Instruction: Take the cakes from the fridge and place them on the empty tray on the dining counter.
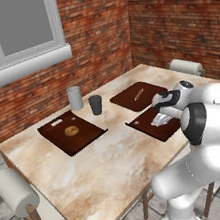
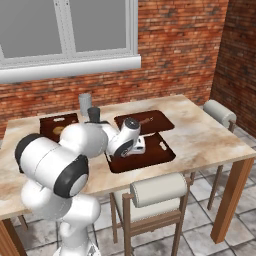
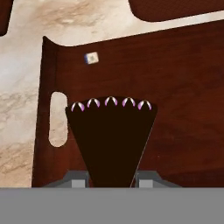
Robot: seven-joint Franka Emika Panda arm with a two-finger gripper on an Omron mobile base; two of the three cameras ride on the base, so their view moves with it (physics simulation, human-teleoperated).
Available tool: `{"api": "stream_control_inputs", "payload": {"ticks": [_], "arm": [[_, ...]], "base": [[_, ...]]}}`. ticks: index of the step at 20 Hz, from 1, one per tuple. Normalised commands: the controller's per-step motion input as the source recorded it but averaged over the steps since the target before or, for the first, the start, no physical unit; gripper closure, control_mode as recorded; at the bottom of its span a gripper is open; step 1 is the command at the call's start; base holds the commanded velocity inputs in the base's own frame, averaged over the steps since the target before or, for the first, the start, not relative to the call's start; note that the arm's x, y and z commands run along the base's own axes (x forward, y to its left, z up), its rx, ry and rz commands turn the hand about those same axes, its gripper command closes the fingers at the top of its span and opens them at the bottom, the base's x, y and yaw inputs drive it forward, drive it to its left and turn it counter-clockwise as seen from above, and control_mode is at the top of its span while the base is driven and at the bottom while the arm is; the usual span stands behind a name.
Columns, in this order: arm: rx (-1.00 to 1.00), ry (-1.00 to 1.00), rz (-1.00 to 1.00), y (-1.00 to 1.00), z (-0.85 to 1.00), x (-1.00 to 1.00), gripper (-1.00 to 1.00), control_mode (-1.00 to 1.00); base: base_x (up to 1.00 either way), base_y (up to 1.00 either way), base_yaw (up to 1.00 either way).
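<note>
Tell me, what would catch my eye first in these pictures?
Probably the big white robot arm bending over the marble dining counter, its end effector closed on a dark chocolate cake slice just above the empty brown tray. Behind it lie two similar trays, one with a round biscuit and one with a bread stick, before a red brick wall.
</note>
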Motion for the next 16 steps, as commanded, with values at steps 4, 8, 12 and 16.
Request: {"api": "stream_control_inputs", "payload": {"ticks": [4, 8, 12, 16], "arm": [[0.00, 0.00, 0.00, -0.17, -0.20, 0.18, 1.00, -1.00], [0.00, 0.02, 0.00, -0.06, -0.26, 0.21, 1.00, -1.00], [-0.03, 0.01, 0.00, 0.00, -0.28, 0.22, 1.00, -1.00], [-0.04, 0.00, 0.00, 0.00, -0.25, 0.24, 1.00, -1.00]], "base": [[0.00, 0.00, 0.00], [0.00, 0.00, 0.00], [0.00, 0.00, 0.00], [0.00, 0.00, 0.00]]}}
